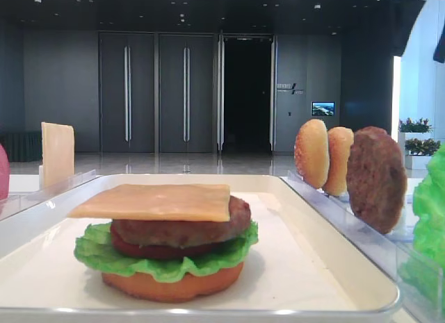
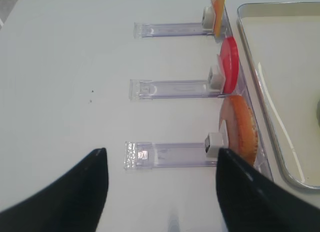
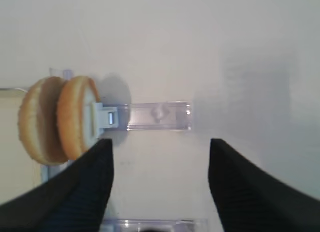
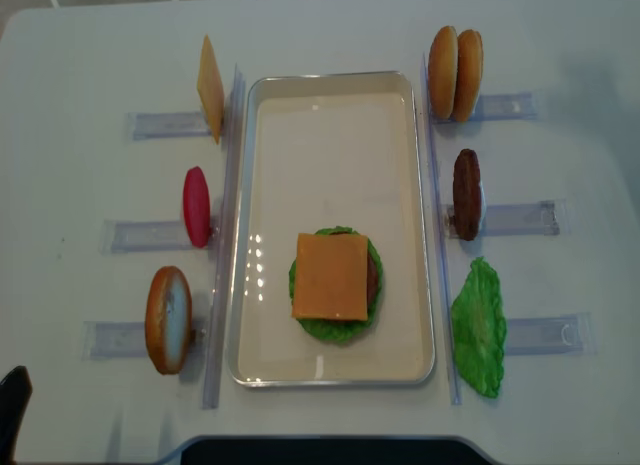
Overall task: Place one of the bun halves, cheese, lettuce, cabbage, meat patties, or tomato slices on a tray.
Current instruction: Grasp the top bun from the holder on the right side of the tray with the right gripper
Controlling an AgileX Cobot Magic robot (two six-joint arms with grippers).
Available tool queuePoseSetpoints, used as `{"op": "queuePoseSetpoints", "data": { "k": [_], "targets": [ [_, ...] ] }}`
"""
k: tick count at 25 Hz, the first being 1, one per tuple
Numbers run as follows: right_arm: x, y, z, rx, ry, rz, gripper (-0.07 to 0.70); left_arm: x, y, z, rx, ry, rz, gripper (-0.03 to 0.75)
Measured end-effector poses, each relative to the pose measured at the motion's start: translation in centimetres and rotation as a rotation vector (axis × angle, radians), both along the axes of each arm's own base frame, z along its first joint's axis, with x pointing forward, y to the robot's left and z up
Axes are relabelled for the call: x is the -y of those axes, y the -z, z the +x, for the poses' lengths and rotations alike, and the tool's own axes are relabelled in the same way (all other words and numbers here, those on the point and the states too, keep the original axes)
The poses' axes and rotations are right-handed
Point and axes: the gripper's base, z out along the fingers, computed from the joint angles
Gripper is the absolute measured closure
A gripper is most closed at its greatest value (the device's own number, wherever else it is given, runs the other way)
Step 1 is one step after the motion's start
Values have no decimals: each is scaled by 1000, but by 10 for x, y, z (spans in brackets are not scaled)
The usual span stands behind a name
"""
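A white table (image 4: pixel 330 25) stands in a dark hall with tall doors (image 1: pixel 156 94). The tray (image 4: pixel 330 95) sits mid-table, a cheese (image 4: pixel 332 276)-topped stack at its 6 o'clock. Bun halves (image 3: pixel 57 119) stand at 10 o'clock of the right gripper (image 3: pixel 160 184), spread, grasping nothing. The left gripper (image 2: pixel 162 192) likewise gapes, fingertips cropped

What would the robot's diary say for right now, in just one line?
stack: cheese on top, on tray | buns: in rack, untouched | right hand: open near buns, empty | left hand: open, empty

Four bun halves (image 4: pixel 455 60), two cheese (image 4: pixel 332 276) slices.
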Motion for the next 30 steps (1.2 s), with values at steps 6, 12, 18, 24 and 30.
{"op": "queuePoseSetpoints", "data": {
  "k": [6, 12, 18, 24, 30],
  "targets": [
    [-49, -2, -4, 9, -49, 33, 203, 0, 0, 0, 0, 0, 0, 199],
    [-84, 7, -3, 21, -75, 62, 203, 0, 0, 0, 0, 0, 0, 199],
    [-111, 12, -1, 60, -103, 92, 204, 0, 0, 0, 0, 0, 0, 199],
    [-116, 19, 0, 62, -124, 66, 203, 0, 0, 0, 0, 0, 0, 199],
    [-118, 26, 3, 43, -121, 62, 203, 0, 0, 0, 0, 0, 0, 199]
  ]
}}
